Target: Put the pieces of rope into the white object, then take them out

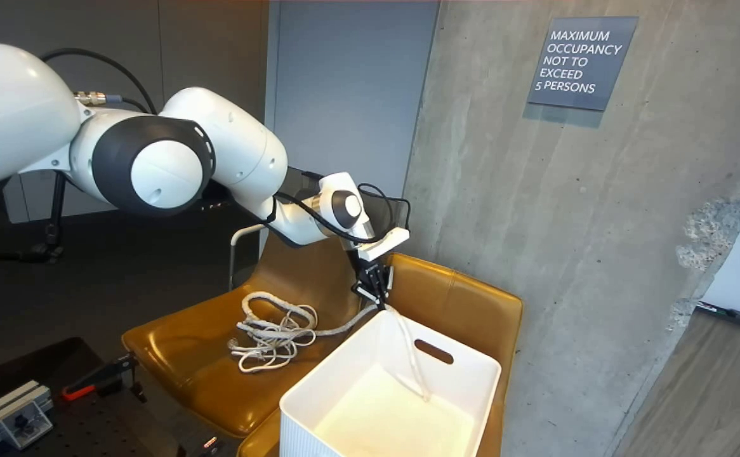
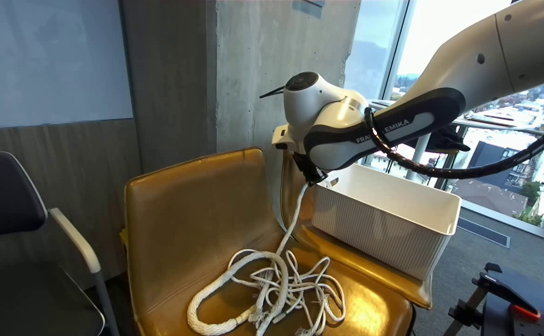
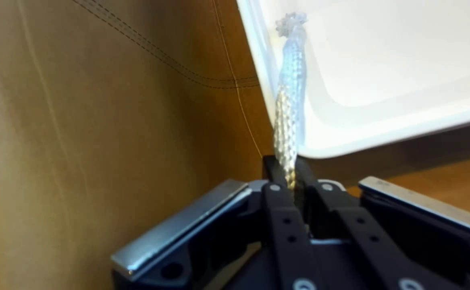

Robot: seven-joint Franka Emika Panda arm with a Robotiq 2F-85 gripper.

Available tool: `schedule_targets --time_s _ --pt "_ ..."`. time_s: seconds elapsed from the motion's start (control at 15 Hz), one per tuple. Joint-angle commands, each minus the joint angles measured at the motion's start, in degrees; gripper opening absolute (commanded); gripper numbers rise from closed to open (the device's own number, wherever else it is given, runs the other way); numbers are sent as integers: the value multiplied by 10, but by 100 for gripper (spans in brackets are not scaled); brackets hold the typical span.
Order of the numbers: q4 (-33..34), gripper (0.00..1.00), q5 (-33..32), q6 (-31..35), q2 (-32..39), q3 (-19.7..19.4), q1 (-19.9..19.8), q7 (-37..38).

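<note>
A white robot arm (image 1: 237, 143) is being held in a long downward slant, its gripper (image 3: 288, 171) being pointed down at a corner of a white bin (image 2: 374, 228). A length of rope (image 3: 286, 117) is being clenched in the gripper's jaws, its frayed end (image 3: 291, 26) being dangled inside the bin. More loops of rope (image 2: 283, 289) are being borne by the seat of a tan chair (image 1: 186, 343), while the bin is being supported by a second chair (image 1: 459, 289) alongside.

White daylight at the window (image 2: 440, 28), glare on the seat (image 2: 370, 303), blurry wrist view.
</note>
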Motion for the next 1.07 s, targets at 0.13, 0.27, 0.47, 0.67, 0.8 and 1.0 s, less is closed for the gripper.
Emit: schedule_targets --time_s 0.13,0.27,0.47,0.67,0.8,1.0 --pt "49 3 70 -90 -38 -16 -23 10" --pt "51 3 91 -124 -75 -16 -32 19" --pt "46 3 109 -175 -134 -13 -29 38" --pt "26 3 118 -233 -196 -2 3 93" --pt "29 3 136 -283 -218 13 30 135" --pt "39 3 173 -353 -228 41 82 214"
